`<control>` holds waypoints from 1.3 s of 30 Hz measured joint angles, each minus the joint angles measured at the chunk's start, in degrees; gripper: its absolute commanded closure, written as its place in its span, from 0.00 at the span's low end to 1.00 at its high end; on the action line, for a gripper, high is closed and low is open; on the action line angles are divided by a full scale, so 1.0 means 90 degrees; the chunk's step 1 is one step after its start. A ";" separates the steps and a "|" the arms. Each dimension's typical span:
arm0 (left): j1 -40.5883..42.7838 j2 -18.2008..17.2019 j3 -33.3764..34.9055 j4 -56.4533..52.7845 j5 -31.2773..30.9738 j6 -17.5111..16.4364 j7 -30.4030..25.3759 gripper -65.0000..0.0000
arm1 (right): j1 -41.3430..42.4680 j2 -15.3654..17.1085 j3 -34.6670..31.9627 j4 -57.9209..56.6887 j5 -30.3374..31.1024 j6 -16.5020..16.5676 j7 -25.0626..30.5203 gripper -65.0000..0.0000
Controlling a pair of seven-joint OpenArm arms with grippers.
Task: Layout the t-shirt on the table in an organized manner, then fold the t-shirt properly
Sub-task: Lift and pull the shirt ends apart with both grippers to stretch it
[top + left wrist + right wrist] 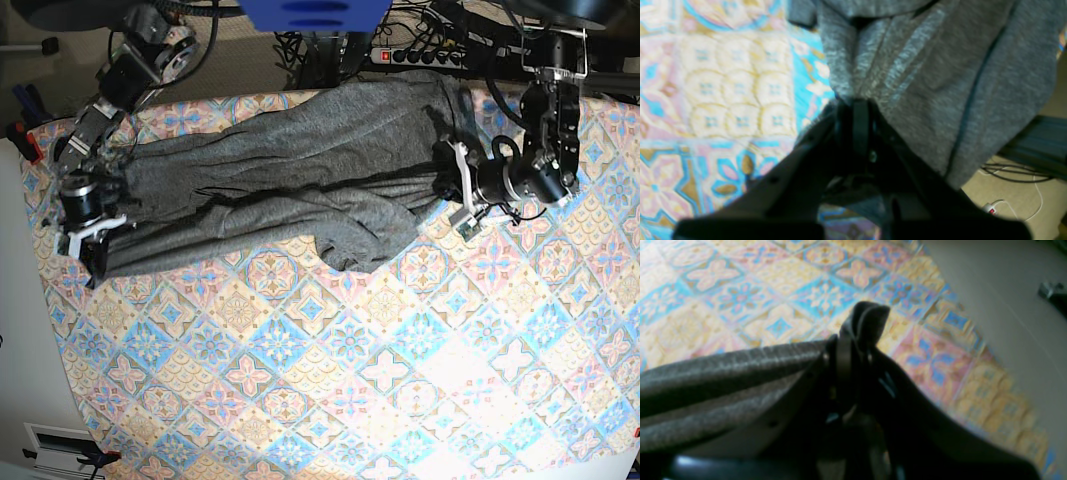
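Observation:
The dark grey t-shirt (pixel 280 160) hangs stretched between my two grippers along the back of the table (pixel 350 380), with a sleeve drooping in the middle (pixel 350 250). My left gripper (pixel 447 170) is shut on a bunched edge of the t-shirt (pixel 923 83) at the right end; its jaws (pixel 858 101) pinch the fabric. My right gripper (pixel 95 245) is shut on the other end near the table's left edge. In the right wrist view a fold of the t-shirt (pixel 723 363) sticks up out of that gripper (pixel 857 336).
A power strip with cables (pixel 430 55) and a blue object (pixel 315 12) lie behind the table. Floor with cables and a white plug (pixel 990 208) shows past the table edge. The pale floor (pixel 990 290) borders the table's left edge.

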State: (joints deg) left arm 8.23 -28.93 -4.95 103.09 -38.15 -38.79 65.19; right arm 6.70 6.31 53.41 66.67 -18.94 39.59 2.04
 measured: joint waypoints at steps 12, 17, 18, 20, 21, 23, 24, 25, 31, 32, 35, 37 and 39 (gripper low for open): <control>0.0845 -0.0015 0.0002 0.0437 0.0267 -0.0005 -0.0046 1.00 | -0.0576 -0.0153 0.0330 0.0546 0.0610 0.0044 -0.0107 1.00; 0.1037 0.0019 0.0019 0.0447 0.0192 -0.0005 -0.0124 1.00 | -0.0549 -0.0119 0.0697 0.0551 0.0704 0.0090 -0.0032 1.00; 0.1066 0.0019 0.0019 0.0447 0.0194 -0.0005 -0.0121 1.00 | -0.0554 -0.0131 0.0770 0.0551 0.0699 0.0107 -0.0036 1.00; 0.1139 0.0019 0.0019 0.0447 0.0175 -0.0005 -0.0126 1.00 | -0.0573 -0.0151 0.0886 0.0551 0.0699 0.0107 -0.0041 1.00; 0.1171 0.0022 0.0019 0.0444 0.0160 -0.0007 -0.0121 1.00 | -0.0576 -0.0151 0.0920 0.0551 0.0699 0.0109 -0.0061 1.00; 0.1171 0.0022 0.0019 0.0447 0.0148 -0.0007 -0.0124 1.00 | -0.0573 -0.0141 0.0925 0.0551 0.0702 0.0109 -0.0056 1.00; 0.1163 0.0022 0.0019 0.0447 0.0151 -0.0005 -0.0126 1.00 | -0.0571 -0.0136 0.0923 0.0551 0.0699 0.0109 -0.0058 1.00; 0.1163 0.0022 0.0019 0.0447 0.0151 -0.0005 -0.0126 1.00 | -0.0571 -0.0136 0.0925 0.0551 0.0702 0.0109 -0.0056 1.00; 0.1151 -0.0034 0.0403 0.0447 0.0257 -0.0002 -0.0090 1.00 | -0.0753 -0.0379 0.1117 0.0556 0.0901 0.0036 -0.0012 1.00; 0.1154 -0.0032 0.0515 0.0447 0.0253 -0.0002 -0.0078 1.00 | -0.0780 -0.0471 0.1239 0.0556 0.0894 0.0005 -0.0019 1.00; 0.1168 -0.0034 0.0799 0.0444 0.0318 0.0000 -0.0049 1.00 | -0.0804 -0.0578 0.1530 0.0556 0.0889 0.0007 -0.0044 1.00; 0.1163 -0.0034 0.0882 0.0444 0.0299 -0.0002 -0.0053 1.00 | -0.0799 -0.0544 0.1559 0.0556 0.0896 -0.0012 -0.0032 1.00; 0.1166 -0.0029 0.0882 0.0444 0.0291 -0.0002 -0.0053 1.00 | -0.0780 -0.0525 0.1554 0.0556 0.0896 -0.0012 -0.0032 1.00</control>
State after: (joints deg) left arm 18.72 -29.19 2.98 107.09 -35.53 -38.81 64.71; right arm -0.32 1.58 67.40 71.68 -10.87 39.48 1.76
